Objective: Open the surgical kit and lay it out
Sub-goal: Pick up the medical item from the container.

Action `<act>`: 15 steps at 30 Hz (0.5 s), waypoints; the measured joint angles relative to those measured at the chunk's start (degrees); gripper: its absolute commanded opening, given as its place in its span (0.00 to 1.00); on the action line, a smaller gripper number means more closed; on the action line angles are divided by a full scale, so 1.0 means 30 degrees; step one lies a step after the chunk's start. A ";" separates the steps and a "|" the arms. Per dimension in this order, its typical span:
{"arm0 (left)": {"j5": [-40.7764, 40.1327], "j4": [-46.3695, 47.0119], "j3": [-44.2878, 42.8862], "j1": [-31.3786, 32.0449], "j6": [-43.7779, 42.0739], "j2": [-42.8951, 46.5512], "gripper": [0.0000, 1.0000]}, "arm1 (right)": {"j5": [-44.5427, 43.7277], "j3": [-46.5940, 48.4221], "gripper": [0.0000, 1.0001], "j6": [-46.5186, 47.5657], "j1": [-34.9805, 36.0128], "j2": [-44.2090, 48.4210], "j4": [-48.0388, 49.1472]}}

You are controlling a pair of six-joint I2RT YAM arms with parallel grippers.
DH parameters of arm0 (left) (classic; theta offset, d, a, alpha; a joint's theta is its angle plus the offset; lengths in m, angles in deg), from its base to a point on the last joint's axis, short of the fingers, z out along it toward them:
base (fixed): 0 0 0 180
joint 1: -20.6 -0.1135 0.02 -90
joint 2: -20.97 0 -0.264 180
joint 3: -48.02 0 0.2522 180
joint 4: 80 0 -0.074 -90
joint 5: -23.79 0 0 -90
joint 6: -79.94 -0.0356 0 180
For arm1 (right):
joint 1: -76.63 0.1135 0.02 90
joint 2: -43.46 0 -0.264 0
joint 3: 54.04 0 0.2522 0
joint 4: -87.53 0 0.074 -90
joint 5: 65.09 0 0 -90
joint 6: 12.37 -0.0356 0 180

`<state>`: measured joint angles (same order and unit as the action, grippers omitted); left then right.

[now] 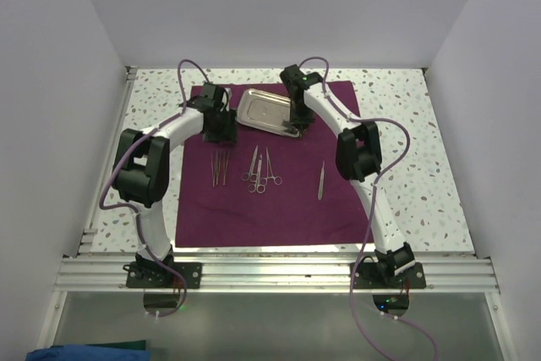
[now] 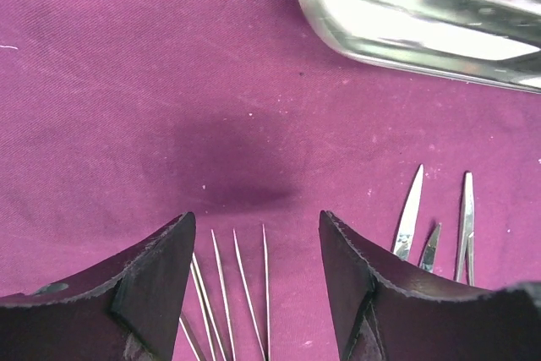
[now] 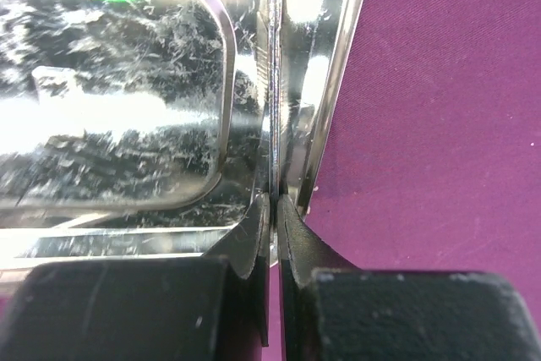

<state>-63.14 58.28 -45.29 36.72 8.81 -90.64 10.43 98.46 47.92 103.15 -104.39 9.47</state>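
Both arms arch forward over the plum cloth (image 1: 270, 209), which lies flat on the speckled table (image 1: 406, 175). The steel tray (image 1: 262, 107) sits near the cloth's far edge. Scissors and forceps (image 1: 260, 171), thin pointed instruments (image 1: 221, 168) and single tweezers (image 1: 321, 180) lie mid-cloth. The right gripper (image 3: 275, 200) is clamped on a thin metal instrument at the tray's side. The left gripper (image 2: 258, 219) hangs well open above the pointed tips, holding nothing.

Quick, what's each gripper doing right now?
Left gripper: open, holding nothing.
Right gripper: shut on a thin metal instrument over the shiny rectangular steel tray.
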 measured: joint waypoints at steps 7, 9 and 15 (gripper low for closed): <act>0.0073 0.0007 0.0000 0.0000 0.0000 0.0000 0.64 | 0.0328 -0.0415 0.00 0.0437 0.0066 0.0852 0.0386; 0.0066 0.0000 0.0000 0.0000 0.0000 0.0000 0.64 | 0.0495 -0.1027 0.00 0.0561 0.0073 0.1588 0.0736; 0.0066 -0.0044 -0.0029 0.0007 0.0007 0.0000 0.64 | 0.0699 -0.1902 0.00 0.0736 0.0124 0.3716 0.1530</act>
<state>-62.94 58.15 -45.37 36.74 8.83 -90.64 12.53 92.75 50.12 103.52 -93.24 14.06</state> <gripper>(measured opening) 0.640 0.028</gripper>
